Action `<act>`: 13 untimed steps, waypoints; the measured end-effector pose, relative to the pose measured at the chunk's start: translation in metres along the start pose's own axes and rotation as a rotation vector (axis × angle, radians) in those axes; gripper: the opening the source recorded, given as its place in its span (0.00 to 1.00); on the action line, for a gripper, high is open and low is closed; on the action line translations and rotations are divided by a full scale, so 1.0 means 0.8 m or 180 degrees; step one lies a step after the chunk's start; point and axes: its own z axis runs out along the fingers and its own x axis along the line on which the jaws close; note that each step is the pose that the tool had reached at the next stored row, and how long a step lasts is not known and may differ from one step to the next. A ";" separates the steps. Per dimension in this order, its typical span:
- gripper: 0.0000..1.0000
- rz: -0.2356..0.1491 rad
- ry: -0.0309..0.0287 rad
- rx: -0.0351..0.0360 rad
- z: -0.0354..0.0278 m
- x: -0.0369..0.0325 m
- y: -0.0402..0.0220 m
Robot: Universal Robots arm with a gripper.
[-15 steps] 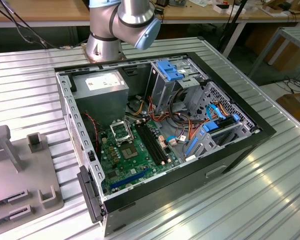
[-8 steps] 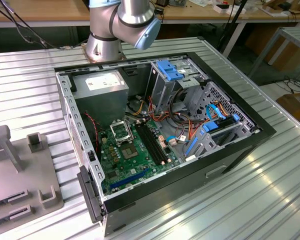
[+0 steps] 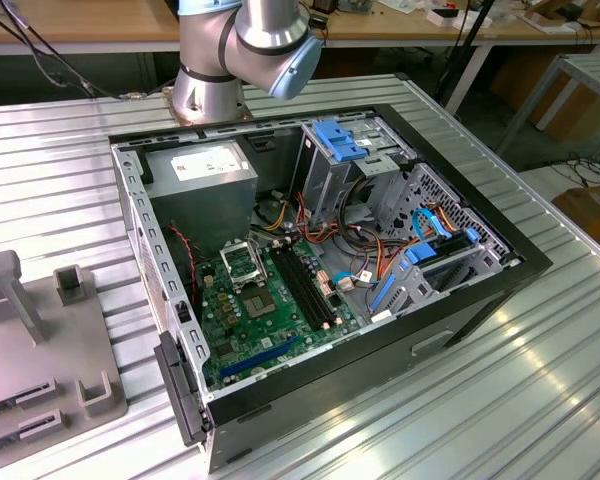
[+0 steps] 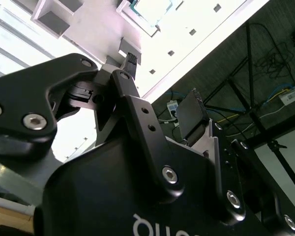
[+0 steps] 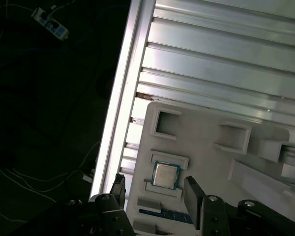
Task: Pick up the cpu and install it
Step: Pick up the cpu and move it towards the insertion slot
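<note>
The cpu (image 5: pixel 165 175), a small square chip with a silver-grey top, lies flat in a recess of the light grey fixture tray (image 5: pixel 201 142). My gripper (image 5: pixel 155 192) hovers above it, open, with one black finger (image 5: pixel 119 189) on each side and nothing between them. In the second wrist view the cpu (image 4: pixel 153 7) sits beyond the spread fingertips (image 4: pixel 130 61) of the gripper (image 4: pixel 162 88). The open computer case (image 3: pixel 500 270) lies on the ribbed metal table, with the black cpu socket (image 3: pixel 242 262) on the green motherboard (image 3: pixel 270 320).
The grey power-supply box (image 3: pixel 205 175), long black memory slots (image 3: pixel 305 285), loose cables and blue drive brackets (image 3: pixel 340 140) crowd the case. The fixture tray (image 3: pixel 40 340) has raised posts and pockets. It lies close to the table edge (image 5: pixel 123 98). The arm's base (image 3: pixel 205 90) stands behind the case.
</note>
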 end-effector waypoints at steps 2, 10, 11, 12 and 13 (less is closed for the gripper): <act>0.60 0.0000 0.0000 0.0000 0.0017 -0.0001 -0.0002; 0.60 -0.0017 0.0001 0.0001 0.0142 -0.0023 -0.0012; 0.60 -0.0018 0.0001 0.0001 0.0173 -0.0033 -0.0016; 0.60 -0.0018 0.0001 0.0001 0.0194 -0.0045 -0.0020; 0.60 -0.0015 0.0000 0.0001 0.0221 -0.0054 -0.0025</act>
